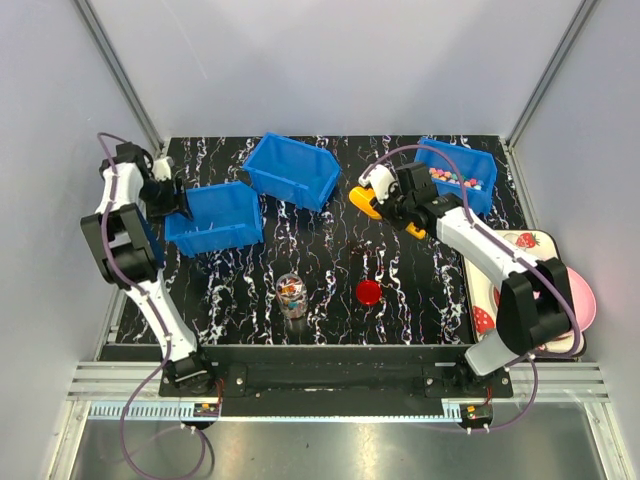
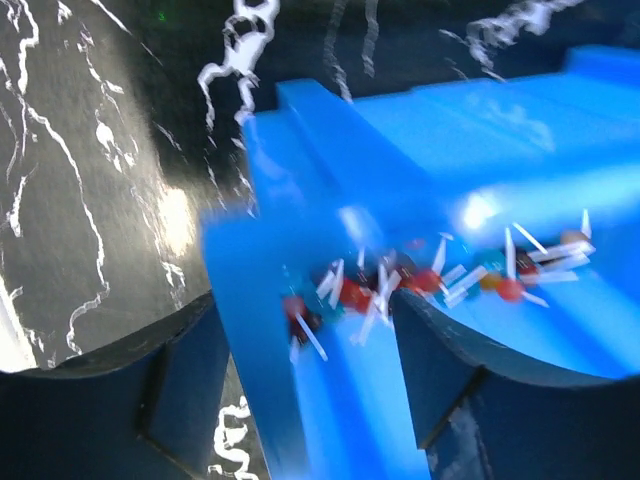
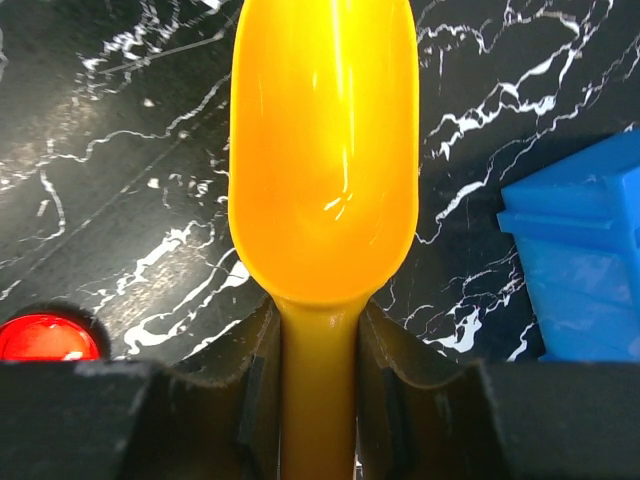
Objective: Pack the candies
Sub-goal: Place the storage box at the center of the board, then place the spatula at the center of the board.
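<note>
Jar (image 1: 291, 295), lid (image 1: 368, 292) mid-table (blue bins (image 1: 292, 170) behind)

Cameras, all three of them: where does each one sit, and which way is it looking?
Top: fixed above and behind the robot, looking down on the table; left arm and right arm show.
Left wrist: on the left arm, looking past its dark fingers at a blue bin holding sweets.
Right wrist: on the right arm, looking along the yellow scoop between its fingers, down at the table.
Shared: top and right wrist both show the scoop and red lid.
</note>
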You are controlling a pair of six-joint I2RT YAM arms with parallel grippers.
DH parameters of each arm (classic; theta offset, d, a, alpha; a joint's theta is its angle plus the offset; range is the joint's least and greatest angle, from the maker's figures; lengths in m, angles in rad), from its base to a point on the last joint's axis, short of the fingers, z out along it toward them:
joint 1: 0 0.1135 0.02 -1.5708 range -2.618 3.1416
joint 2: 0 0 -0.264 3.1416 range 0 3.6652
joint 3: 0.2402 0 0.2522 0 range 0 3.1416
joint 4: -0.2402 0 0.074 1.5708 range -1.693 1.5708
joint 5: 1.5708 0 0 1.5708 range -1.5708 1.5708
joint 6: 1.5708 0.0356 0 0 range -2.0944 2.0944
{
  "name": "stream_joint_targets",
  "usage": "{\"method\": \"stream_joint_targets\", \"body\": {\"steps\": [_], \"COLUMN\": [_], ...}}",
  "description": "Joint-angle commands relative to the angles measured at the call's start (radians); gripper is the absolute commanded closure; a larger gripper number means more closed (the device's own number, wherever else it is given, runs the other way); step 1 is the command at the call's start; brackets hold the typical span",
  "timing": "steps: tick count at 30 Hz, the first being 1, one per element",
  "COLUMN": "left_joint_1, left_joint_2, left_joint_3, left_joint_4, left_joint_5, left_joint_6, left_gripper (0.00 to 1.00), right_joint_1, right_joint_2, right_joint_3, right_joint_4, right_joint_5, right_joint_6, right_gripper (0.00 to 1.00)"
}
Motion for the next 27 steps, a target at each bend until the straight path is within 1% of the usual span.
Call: {"method": "stream_joint_targets", "body": {"steps": [1, 3, 4, 7, 8, 9, 16, 19, 23, 27], "left_joint_1": [0.006, 0.006, 0.004, 0.006, 0.004, 0.004, 0.003, -0.002, -0.02, -0.043], "left_joint_2": [-0.178, -0.247, -0.273, -0.372, -0.393, -0.443, -0.626, -0.695, -0.761, -0.804], "left_joint_3": [-0.029, -0.067, -0.084, -0.147, -0.18, -0.202, -0.375, -0.452, -0.576, -0.654], "left_joint_4": [-0.004, -0.004, -0.004, -0.003, -0.001, 0.009, 0.06, 0.097, 0.16, 0.201], "left_joint_5": [0.082, 0.111, 0.118, 0.164, 0.177, 0.203, 0.333, 0.393, 0.468, 0.526], "left_joint_6": [0.032, 0.043, 0.055, 0.081, 0.087, 0.092, 0.133, 0.152, 0.156, 0.158], "left_gripper": [0.28, 0.24, 0.19, 0.11, 0.04, 0.01, 0.01, 0.01, 0.01, 0.01], "right_joint_1": [-0.017, -0.023, -0.025, -0.037, -0.04, -0.045, -0.068, -0.068, -0.068, -0.068], "right_joint_2": [0.04, 0.066, 0.075, 0.118, 0.132, 0.159, 0.251, 0.284, 0.342, 0.394], "right_joint_3": [0.035, 0.041, 0.049, 0.062, 0.067, 0.072, 0.128, 0.151, 0.191, 0.236], "right_joint_4": [0.053, 0.053, 0.054, 0.053, 0.053, 0.05, 0.048, 0.05, 0.054, 0.077], "right_joint_5": [-0.003, -0.003, -0.001, 0.003, 0.008, 0.02, 0.023, -0.004, -0.038, -0.041], "right_joint_6": [0.013, 0.024, 0.038, 0.049, 0.05, 0.047, 0.078, 0.096, 0.122, 0.138], "right_gripper": [1.0, 1.0, 1.0, 1.0, 1.0, 1.0, 1.0, 1.0, 1.0, 1.0]}}
